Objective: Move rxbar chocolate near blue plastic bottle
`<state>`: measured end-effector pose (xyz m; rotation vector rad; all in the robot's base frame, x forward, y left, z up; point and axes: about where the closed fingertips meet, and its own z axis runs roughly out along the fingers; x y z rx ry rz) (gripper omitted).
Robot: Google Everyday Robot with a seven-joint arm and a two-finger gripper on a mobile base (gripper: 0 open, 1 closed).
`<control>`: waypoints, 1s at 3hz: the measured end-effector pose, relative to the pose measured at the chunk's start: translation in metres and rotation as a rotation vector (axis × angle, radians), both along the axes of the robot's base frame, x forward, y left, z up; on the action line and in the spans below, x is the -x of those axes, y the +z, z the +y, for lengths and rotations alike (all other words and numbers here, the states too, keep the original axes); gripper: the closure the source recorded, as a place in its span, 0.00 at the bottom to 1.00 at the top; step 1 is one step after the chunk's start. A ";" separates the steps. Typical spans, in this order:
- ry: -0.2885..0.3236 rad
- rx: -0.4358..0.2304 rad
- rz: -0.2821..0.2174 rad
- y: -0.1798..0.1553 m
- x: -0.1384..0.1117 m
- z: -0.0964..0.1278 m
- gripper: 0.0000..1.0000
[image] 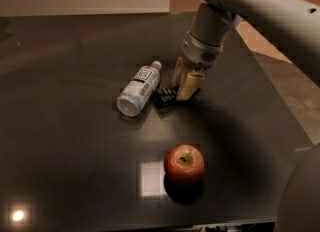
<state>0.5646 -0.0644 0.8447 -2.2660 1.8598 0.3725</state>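
The rxbar chocolate [165,96] is a small black wrapper bar lying on the dark table, just right of the blue plastic bottle [139,88]. The bottle lies on its side, its white cap pointing up and to the right. My gripper [183,85] comes down from the upper right, its pale fingers [190,85] at the right end of the bar and over it. The bar's right part is hidden behind the fingers.
A red apple [184,163] stands on the table [60,126] nearer the front. The table's right edge runs diagonally past my arm, and its front edge is just below the apple. A bright light patch lies left of the apple.
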 end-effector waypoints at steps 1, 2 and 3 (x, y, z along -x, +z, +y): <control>0.003 -0.005 -0.002 -0.003 0.002 0.005 0.13; 0.003 -0.007 -0.005 -0.004 0.001 0.007 0.00; 0.003 -0.007 -0.005 -0.004 0.001 0.007 0.00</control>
